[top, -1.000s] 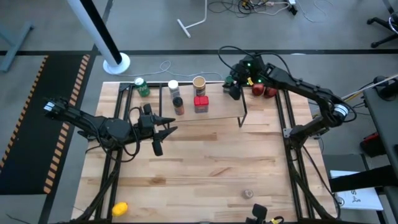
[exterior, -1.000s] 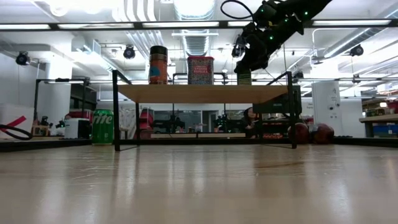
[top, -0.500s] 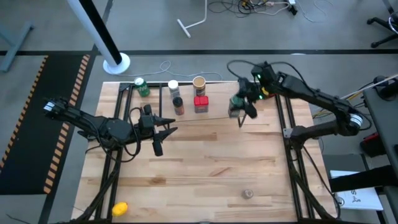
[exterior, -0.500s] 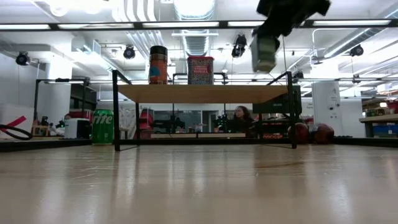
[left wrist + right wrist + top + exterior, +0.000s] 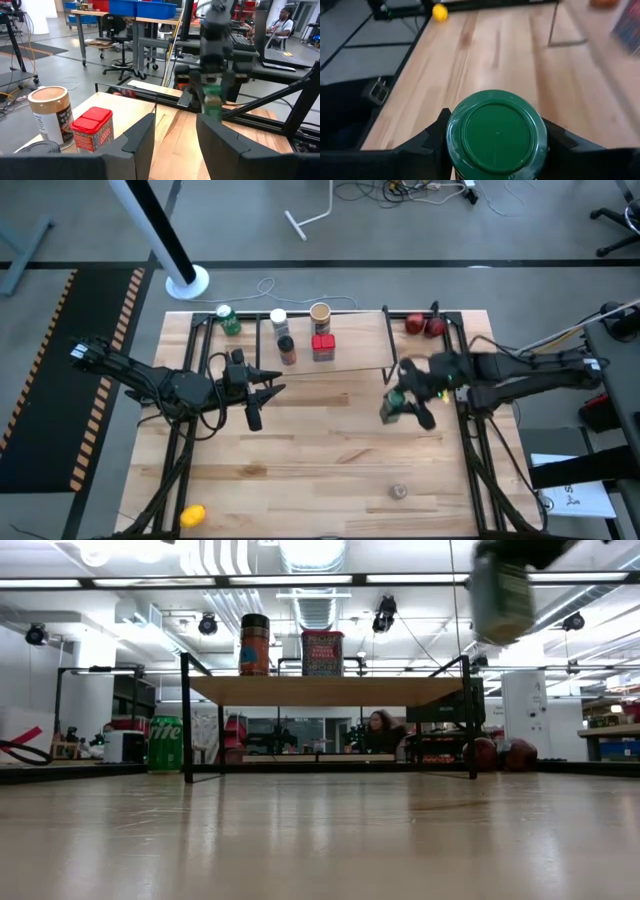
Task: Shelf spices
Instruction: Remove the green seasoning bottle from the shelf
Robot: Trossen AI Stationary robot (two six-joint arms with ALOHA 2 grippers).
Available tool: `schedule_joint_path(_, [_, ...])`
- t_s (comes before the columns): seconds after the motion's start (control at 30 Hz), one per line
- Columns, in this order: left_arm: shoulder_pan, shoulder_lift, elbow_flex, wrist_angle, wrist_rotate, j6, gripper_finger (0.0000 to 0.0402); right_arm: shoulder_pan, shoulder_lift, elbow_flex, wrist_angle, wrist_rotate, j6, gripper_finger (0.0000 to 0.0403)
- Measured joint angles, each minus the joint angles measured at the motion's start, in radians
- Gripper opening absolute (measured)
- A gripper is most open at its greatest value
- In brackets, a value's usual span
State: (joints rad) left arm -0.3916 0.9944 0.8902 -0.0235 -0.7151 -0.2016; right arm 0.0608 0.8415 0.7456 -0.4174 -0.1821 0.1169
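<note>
My right gripper [image 5: 406,402] is shut on the green-capped jar [image 5: 391,410], in the air just near of the shelf's right end. The low view shows the jar [image 5: 500,600] high above the table. The shelf [image 5: 352,340] stands at the far side on thin black legs. On its top are a white-capped jar [image 5: 279,320], a dark-capped brown jar [image 5: 287,350], a tan tub [image 5: 320,314] and a red tin [image 5: 323,346]. A small clear grey-capped jar [image 5: 399,491] stands near the front edge. My left gripper [image 5: 276,388] waits open at centre left. My right gripper pinches the green-capped jar between its two fingers, one on each side, up by the green cap [image 5: 451,132]. In the left wrist view the fingers [image 5: 199,95] come from above, pointing down. The jar [image 5: 212,105] sits upright in the hold, lifted clear of table and shelf.
A green can [image 5: 229,320] stands at the shelf's left end. Two red fruits [image 5: 425,325] lie at the far right corner. A yellow object [image 5: 192,514] sits at the near left corner. Black rails [image 5: 470,440] run along both table sides. Bare wood lies in the middle.
My right gripper has carried the green-capped jar from the right part of the shelf's top toward the near edge, past the shelf's right end. The jar stood on the shelf's top at first and has since been lifted clear. My left arm has kept still.
</note>
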Motion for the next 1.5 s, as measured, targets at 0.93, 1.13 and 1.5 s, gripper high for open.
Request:
schedule_joint_path(0.93, [0.008, -0.016, -0.001, 0.022, -0.011, 0.184, 0.0124, 0.703, 0.321, -0.198, 0.243, 0.616, 0.623, 0.0177])
schedule_joint_path(1.13, [0.008, -0.017, 0.02, 0.024, -0.012, 0.193, 0.0112, 0.79, 0.43, -0.181, 0.245, 0.782, 0.648, 0.0177])
schedule_joint_path(1.5, [0.008, -0.013, 0.029, 0.022, -0.011, 0.173, 0.0119, 0.847, 0.462, -0.167, 0.218, 0.918, 0.642, 0.0177])
